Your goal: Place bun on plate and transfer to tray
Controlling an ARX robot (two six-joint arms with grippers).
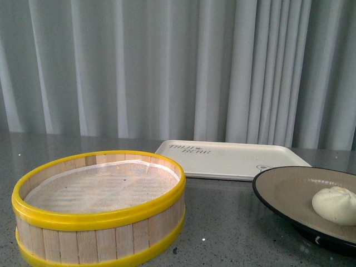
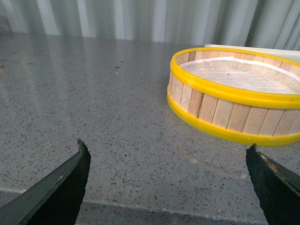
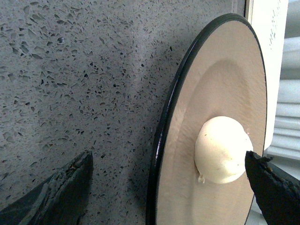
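The off-white bun point(image 1: 334, 204) sits inside the beige, black-rimmed plate point(image 1: 283, 189) at the right of the table. Behind the plate lies the cream-white tray point(image 1: 231, 159) with dark lettering. In the right wrist view the bun point(image 3: 221, 150) rests on the plate point(image 3: 183, 154), and my right gripper point(image 3: 168, 161) is open, its jaws spread across the plate's black rim, with one fingertip point(image 3: 267, 180) close beside the bun. My left gripper point(image 2: 166, 150) is open over bare tabletop, apart from everything. Neither arm shows in the front view.
A yellow-rimmed wooden-slat steamer basket point(image 1: 100, 214) with a white liner stands at the front left; the same steamer basket point(image 2: 234, 93) lies beyond the left gripper. A grey curtain point(image 1: 178, 67) hangs behind the speckled grey table point(image 1: 222, 222).
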